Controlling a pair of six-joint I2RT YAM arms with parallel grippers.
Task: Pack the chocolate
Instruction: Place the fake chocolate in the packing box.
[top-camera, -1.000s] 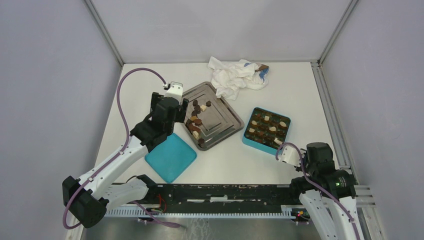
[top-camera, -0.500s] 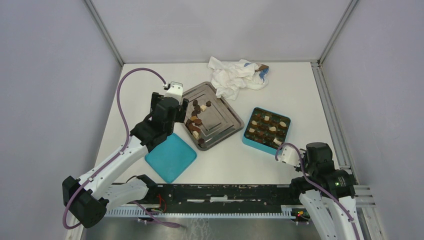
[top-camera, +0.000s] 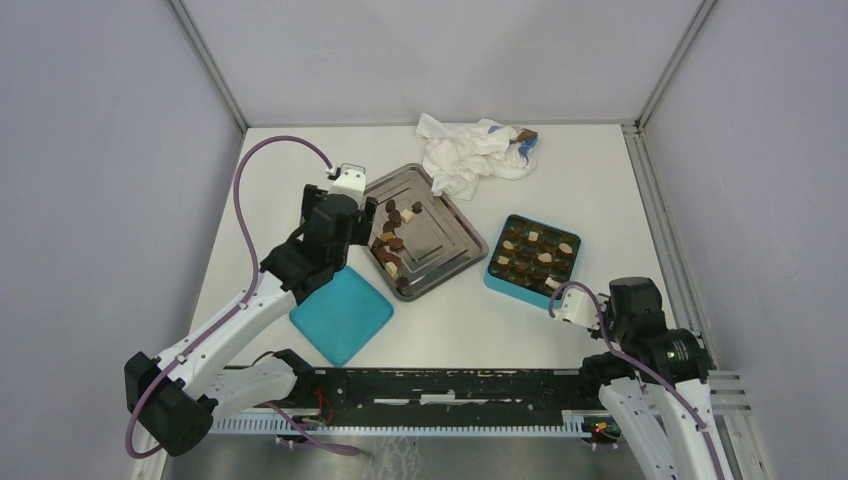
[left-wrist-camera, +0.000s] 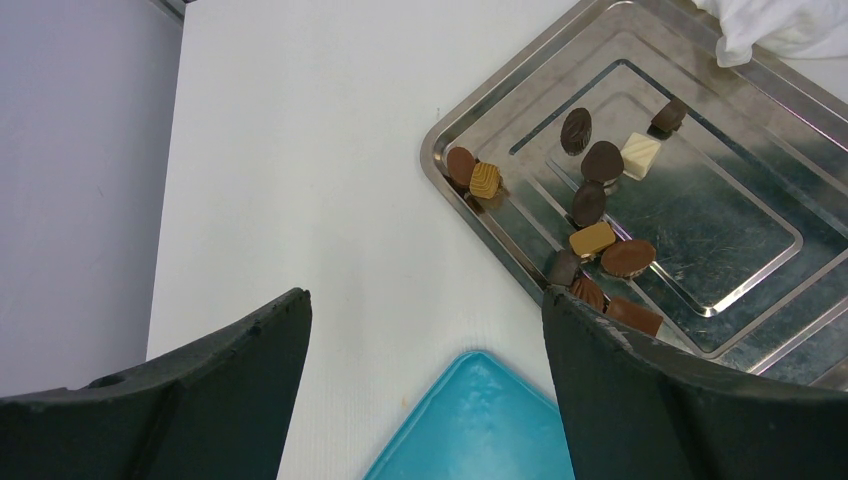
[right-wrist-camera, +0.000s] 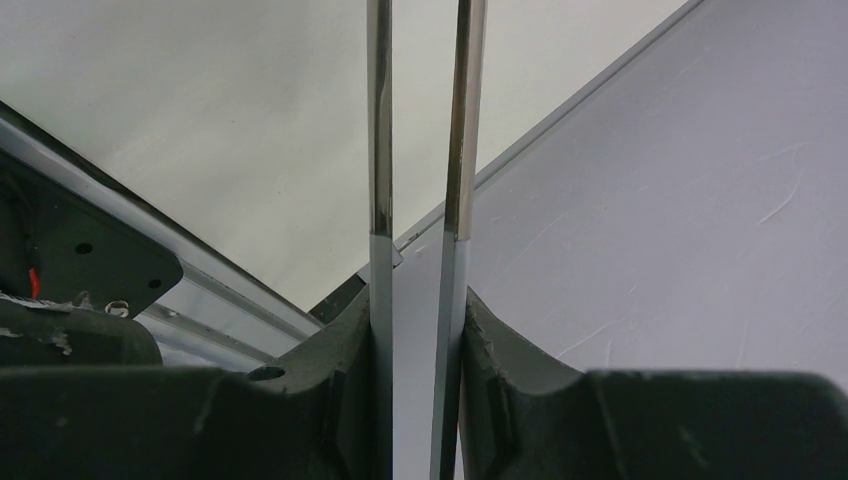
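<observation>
Chocolate pieces (top-camera: 392, 245), dark, light brown and cream, lie loose on the left part of a metal tray (top-camera: 445, 235). The left wrist view shows the same pieces (left-wrist-camera: 590, 205) and tray (left-wrist-camera: 700, 220). More pieces sit in the compartments of a teal box (top-camera: 492, 275). My left gripper (top-camera: 362, 222) hovers at the tray's left edge, open and empty (left-wrist-camera: 424, 300). My right gripper (right-wrist-camera: 420, 300) is folded back at the near right corner. It is shut on a pair of thin metal tongs (right-wrist-camera: 378, 150) that point down toward the table.
A teal lid (top-camera: 342, 313) lies flat near the left arm, its corner under my left gripper (left-wrist-camera: 480, 425). A crumpled white cloth (top-camera: 470, 150) with blue marks lies behind the tray. Aluminium rails (top-camera: 655, 230) run along the table's right edge.
The right arm has shifted very slightly to the left. The left arm and the chocolate have not moved.
</observation>
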